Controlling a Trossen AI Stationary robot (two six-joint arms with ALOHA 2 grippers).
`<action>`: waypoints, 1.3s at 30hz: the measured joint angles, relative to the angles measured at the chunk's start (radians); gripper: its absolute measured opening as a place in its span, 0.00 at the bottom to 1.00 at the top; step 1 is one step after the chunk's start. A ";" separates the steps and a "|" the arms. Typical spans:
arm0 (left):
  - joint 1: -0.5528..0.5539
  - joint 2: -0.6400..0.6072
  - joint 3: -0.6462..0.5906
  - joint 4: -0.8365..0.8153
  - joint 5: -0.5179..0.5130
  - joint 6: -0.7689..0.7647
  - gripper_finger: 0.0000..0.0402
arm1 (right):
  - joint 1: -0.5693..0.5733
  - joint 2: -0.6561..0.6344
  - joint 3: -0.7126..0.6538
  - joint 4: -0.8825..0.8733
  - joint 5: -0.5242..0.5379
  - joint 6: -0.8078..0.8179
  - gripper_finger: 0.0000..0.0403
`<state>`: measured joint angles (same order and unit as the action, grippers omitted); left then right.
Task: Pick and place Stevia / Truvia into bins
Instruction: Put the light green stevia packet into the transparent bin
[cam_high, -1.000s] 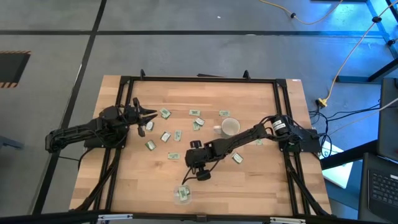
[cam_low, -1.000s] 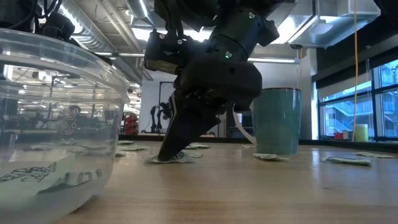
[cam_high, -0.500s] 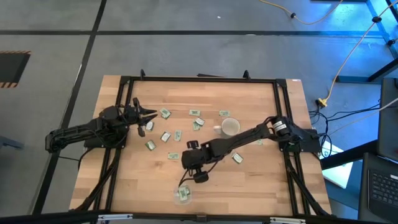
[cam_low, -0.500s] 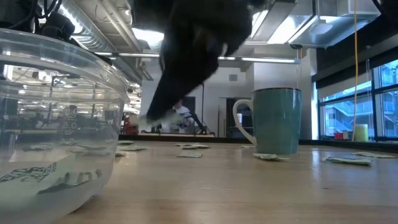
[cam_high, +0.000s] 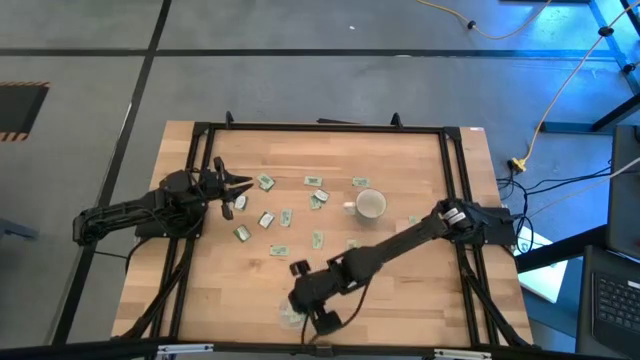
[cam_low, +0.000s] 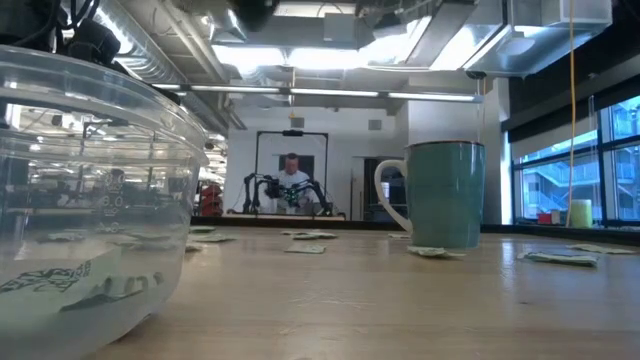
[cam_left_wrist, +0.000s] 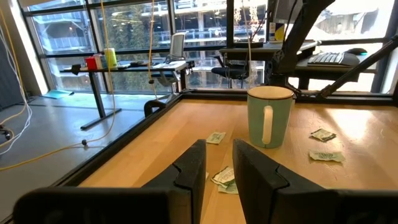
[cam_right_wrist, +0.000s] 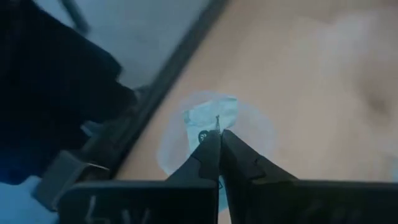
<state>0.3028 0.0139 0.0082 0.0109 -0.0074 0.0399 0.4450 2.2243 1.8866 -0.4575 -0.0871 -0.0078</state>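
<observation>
Right end effector (cam_right_wrist: 218, 138): hovering over the dish (cam_high: 293, 314), fingers pinched on a sachet (cam_right_wrist: 210, 118).
Dish: sitting near the table (cam_high: 420, 290) front edge, sachets already inside.
Risk: sachet likely catching the rim and falling outside if released off-centre.
Room: front edge close; open wood beyond the dish.
Loose sachets (cam_high: 278, 250): lying farther back, beside the mug (cam_high: 370, 204).
Left end effector (cam_high: 240, 184): waiting beyond, fingers apart.

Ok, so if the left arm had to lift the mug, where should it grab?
Probably the handle of the mug: it stands upright with that handle turned toward the left gripper, so come in level from that side. The right gripper is shut on a sachet over the dish.
</observation>
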 joint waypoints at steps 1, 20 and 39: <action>0.000 0.000 0.000 0.000 0.000 0.000 0.19 | 0.005 0.012 0.000 0.020 -0.012 0.000 0.02; 0.000 0.000 0.000 0.000 0.000 0.000 0.19 | -0.002 0.097 -0.001 0.073 -0.019 0.023 0.04; 0.000 0.000 0.000 0.000 0.000 -0.001 0.19 | -0.006 -0.032 0.000 -0.164 0.027 0.050 0.20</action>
<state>0.3027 0.0139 0.0082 0.0109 -0.0071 0.0391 0.4389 2.1920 1.8862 -0.6211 -0.0603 0.0425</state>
